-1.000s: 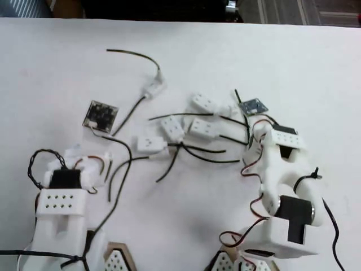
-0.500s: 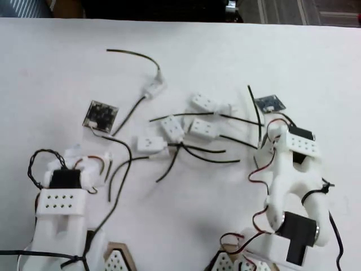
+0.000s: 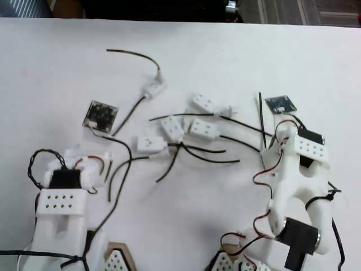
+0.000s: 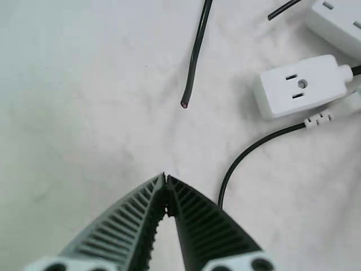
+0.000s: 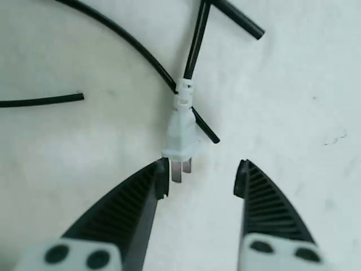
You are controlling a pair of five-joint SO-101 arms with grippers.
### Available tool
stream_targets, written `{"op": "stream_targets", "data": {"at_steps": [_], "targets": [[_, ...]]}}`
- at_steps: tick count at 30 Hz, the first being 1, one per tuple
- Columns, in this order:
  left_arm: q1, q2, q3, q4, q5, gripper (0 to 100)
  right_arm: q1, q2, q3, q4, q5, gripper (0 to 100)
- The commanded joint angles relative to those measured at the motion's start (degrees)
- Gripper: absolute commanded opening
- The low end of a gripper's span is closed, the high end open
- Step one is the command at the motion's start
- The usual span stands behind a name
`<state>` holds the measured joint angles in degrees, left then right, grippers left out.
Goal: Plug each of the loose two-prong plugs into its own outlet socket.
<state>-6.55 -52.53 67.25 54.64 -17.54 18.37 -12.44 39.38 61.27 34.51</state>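
A white two-prong plug (image 5: 181, 132) lies on the table on a black cord, its prongs pointing at my right gripper (image 5: 202, 172). That gripper is open and holds nothing; the prongs sit just off one fingertip (image 5: 162, 172). My left gripper (image 4: 166, 182) is shut and empty above bare table. A white outlet socket (image 4: 302, 86) lies a short way beyond it, with a cut cord end (image 4: 184, 104) beside it. In the high view several white sockets (image 3: 172, 129) cluster mid-table, the right arm (image 3: 299, 149) to their right and the left arm (image 3: 62, 197) at the near left.
Loose black cords (image 3: 203, 153) cross among the sockets and one runs toward the left arm. Another white connector on a cord (image 3: 153, 87) lies farther back. A second socket (image 4: 338, 17) shows at the left wrist view's corner. The far table is bare white.
The right arm has swung to the right, away from the socket cluster. The left arm, the sockets and the cords have not moved.
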Motion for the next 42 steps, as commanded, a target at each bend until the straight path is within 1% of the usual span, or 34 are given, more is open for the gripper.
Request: {"op": "stream_targets", "data": {"at_steps": [1, 4, 6, 10, 12, 17, 22, 28, 32, 36, 42], "targets": [[-0.57, -1.27, -0.26, -1.14, 0.00, 2, -1.45, -4.79, 0.97, 0.48, -0.44, 17.3], [-0.57, -1.27, -0.26, -1.14, 0.00, 2, -5.05, -6.20, 4.92, 0.04, -0.44, 17.3], [-0.57, -1.27, -0.26, -1.14, 0.00, 2, -6.90, -6.29, 6.77, -2.07, -0.70, 17.3], [-0.57, -1.27, -0.26, -1.14, 0.00, 2, -7.08, -6.20, 9.67, -11.12, -0.88, 17.3], [-0.57, -1.27, -0.26, -1.14, 0.00, 2, -6.99, -6.20, 10.99, -13.41, -0.88, 17.3], [-0.57, -1.27, -0.26, -1.14, 0.00, 2, -5.41, -6.20, 11.52, -14.29, -0.88, 17.3], [-0.57, -1.27, -0.26, -1.14, 0.00, 2, -3.47, -6.20, 11.78, -18.68, -0.70, 17.3], [-0.57, -1.27, -0.26, -1.14, 0.00, 2, -4.00, -6.64, 11.52, -18.95, -0.88, 17.3], [-0.57, -1.27, -0.26, -1.14, 0.00, 2, -5.58, -6.20, 11.52, -19.21, -0.70, 17.3], [-0.57, -1.27, -0.26, -1.14, 0.00, 2, -5.49, -6.11, 11.60, -22.11, -0.53, 17.3], [-0.57, -1.27, -0.26, -1.14, 0.00, 2, -5.41, 1.36, 8.35, -22.73, -0.79, 17.3]]}}
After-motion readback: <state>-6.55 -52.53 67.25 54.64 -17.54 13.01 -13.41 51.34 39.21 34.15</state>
